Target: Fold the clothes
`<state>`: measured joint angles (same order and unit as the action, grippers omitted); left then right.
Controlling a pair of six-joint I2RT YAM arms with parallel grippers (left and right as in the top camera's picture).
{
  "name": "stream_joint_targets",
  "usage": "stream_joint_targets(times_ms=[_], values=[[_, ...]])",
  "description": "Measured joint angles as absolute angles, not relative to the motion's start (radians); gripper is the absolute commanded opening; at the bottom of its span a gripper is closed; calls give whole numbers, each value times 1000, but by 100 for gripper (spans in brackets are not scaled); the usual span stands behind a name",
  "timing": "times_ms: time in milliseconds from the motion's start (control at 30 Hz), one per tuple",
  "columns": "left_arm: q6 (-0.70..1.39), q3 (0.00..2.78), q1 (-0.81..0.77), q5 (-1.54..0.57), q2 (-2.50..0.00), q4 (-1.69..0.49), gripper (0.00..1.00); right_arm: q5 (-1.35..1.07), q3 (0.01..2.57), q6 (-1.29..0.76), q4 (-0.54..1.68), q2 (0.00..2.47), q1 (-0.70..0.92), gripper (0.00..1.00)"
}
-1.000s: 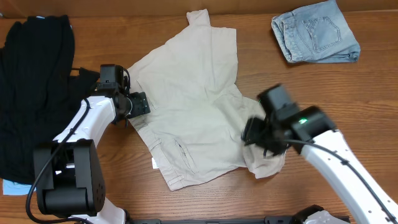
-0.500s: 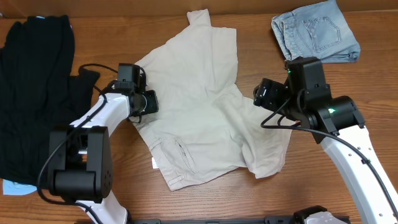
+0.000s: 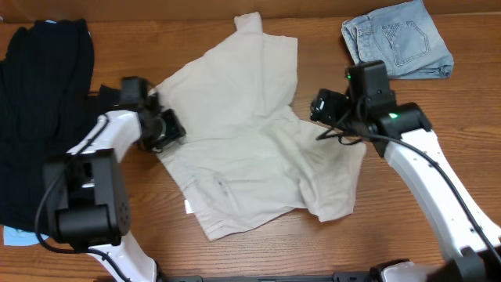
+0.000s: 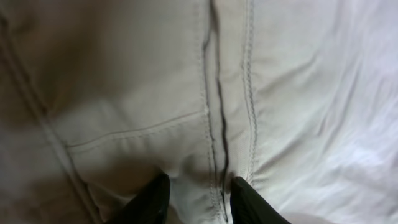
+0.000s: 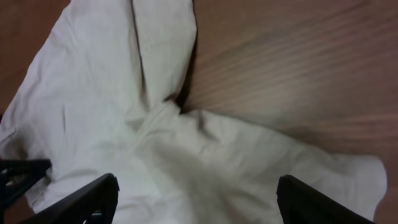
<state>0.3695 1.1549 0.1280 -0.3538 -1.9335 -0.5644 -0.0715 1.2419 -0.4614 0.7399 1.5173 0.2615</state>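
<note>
Over a seam of the shorts [image 3: 250, 149], which lie spread mid-way across the surface [image 3: 470, 117], the left claw [image 4: 198, 196] at nine o'clock is nearly closed. The right claw [image 5: 196, 199] hangs wide at three o'clock; it should probably grip the edge firmly, then both lift together.

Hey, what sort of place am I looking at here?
Probably a robotics lab bench set up for laundry folding: a white left arm and right arm reach over a wooden table, with beige shorts, a black garment and folded denim laid out.
</note>
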Motion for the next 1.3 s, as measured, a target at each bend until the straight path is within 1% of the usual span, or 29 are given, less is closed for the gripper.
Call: stream_joint_targets(times_ms=[100, 167, 367, 467, 633, 800, 1133, 1233, 1300], values=[[371, 1155, 219, -448, -1943, -572, 36, -97, 1242, -432, 591, 1603, 262, 85], [372, 1152, 253, -503, -1951, -566, 36, -106, 1243, -418, 492, 1664, 263, 85], [366, 1150, 261, -542, -1958, -560, 36, -128, 1245, -401, 212, 1864, 286, 79], [363, 1150, 253, -533, -1958, -559, 36, -128, 1245, -418, 147, 1928, 312, 75], [363, 1150, 242, -509, -1954, -557, 36, -115, 1245, -500, 79, 1998, 378, 69], [363, 1150, 239, -503, -1953, -554, 36, -100, 1245, -584, 31, 2042, 401, 63], [363, 1150, 237, -498, -1953, -553, 36, 10, 1246, -656, 50, 2088, 399, 64], [363, 1150, 237, -497, -1952, -553, 36, 28, 1246, -665, 31, 2088, 398, 52], [363, 1150, 237, -497, -1953, -553, 37, 34, 1246, -663, 12, 2090, 398, 40]])
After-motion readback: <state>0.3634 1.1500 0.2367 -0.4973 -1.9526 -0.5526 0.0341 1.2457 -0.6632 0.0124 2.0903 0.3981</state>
